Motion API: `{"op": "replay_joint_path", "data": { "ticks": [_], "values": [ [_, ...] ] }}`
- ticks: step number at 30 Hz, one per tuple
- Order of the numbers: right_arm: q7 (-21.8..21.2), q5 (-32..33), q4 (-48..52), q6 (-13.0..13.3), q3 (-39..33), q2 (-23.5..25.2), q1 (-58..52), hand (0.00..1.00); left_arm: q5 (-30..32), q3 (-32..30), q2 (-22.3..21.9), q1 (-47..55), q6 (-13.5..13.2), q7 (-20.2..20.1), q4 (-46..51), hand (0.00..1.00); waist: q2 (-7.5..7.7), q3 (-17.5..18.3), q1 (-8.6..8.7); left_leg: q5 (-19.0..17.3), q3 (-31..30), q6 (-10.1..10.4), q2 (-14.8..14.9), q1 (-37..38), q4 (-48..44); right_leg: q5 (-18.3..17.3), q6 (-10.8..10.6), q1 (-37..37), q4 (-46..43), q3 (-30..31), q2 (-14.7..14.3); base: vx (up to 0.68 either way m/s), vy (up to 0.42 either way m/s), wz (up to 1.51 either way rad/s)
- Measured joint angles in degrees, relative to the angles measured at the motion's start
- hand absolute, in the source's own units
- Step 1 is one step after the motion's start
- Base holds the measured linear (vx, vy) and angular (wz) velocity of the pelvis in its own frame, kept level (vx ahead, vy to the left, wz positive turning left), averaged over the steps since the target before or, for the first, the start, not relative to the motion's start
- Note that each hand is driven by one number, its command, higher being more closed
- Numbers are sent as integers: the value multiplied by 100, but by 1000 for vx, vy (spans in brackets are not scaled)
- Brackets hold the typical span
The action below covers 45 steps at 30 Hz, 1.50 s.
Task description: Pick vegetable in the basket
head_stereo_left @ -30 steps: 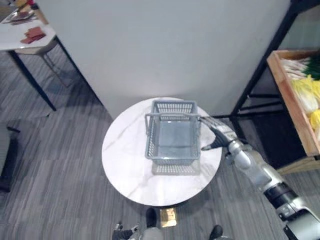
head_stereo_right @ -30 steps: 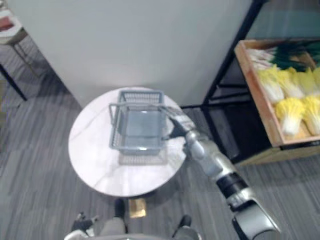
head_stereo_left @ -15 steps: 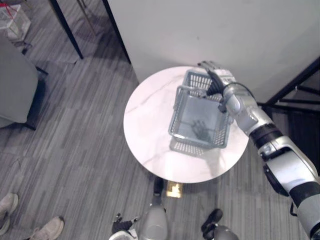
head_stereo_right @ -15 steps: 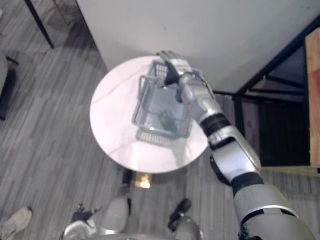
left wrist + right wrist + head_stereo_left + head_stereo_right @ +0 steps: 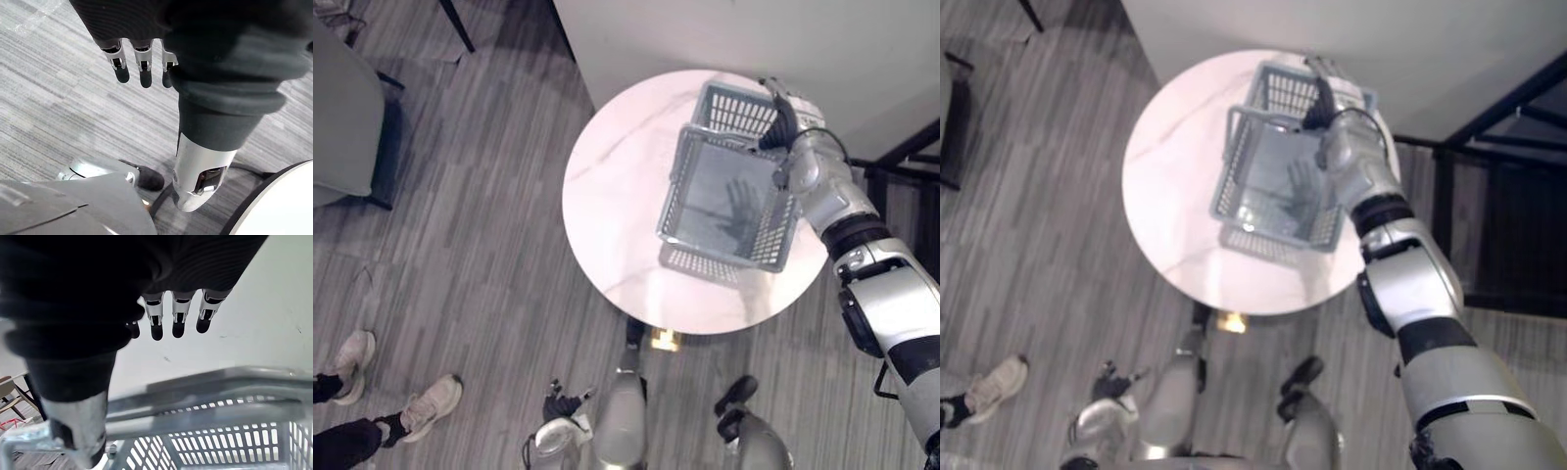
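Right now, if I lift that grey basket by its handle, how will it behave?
Likely light: the basket is empty slotted plastic. Probably stiff, though it may swing on its thin handle under the right robot hand.

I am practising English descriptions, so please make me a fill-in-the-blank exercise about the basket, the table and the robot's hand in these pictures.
The grey basket stands on a white table whose top is ____ in shape.
Inside, the basket is ____.
The hand above the basket's rim is the robot's ____ hand.
Missing words: round; empty; right.
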<state>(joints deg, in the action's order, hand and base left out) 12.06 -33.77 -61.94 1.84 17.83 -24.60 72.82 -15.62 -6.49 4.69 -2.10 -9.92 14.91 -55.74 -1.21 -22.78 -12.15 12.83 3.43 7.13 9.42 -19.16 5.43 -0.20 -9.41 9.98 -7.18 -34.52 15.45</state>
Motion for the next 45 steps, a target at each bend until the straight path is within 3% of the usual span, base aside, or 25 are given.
{"op": "replay_joint_path", "data": {
  "ticks": [11,12,36,45],
  "values": [
    [66,-27,-140,19,2,-19,-198,0,-70,221,29,-31,-5,47,-1,0,-145,-91,93,15,32,8,3,-54,0,0,1,85,-21,60,8,44,-28,-1],
    [101,-26,-124,21,6,-27,-215,100,-166,232,29,-61,-3,50,-16,0,-147,-92,105,15,36,8,3,-55,0,0,0,91,-23,62,10,30,-26,0],
    [148,-249,605,118,564,114,-764,100,-171,273,26,-118,-8,97,-36,0,-131,-88,114,7,98,7,8,39,1,-5,2,178,-193,238,70,36,-24,-3],
    [-30,-231,831,-51,766,437,-747,100,-89,132,-9,-213,60,163,-122,0,-95,-69,121,16,137,3,32,183,0,-8,7,49,-205,249,62,42,-25,-1]
  ]
}}
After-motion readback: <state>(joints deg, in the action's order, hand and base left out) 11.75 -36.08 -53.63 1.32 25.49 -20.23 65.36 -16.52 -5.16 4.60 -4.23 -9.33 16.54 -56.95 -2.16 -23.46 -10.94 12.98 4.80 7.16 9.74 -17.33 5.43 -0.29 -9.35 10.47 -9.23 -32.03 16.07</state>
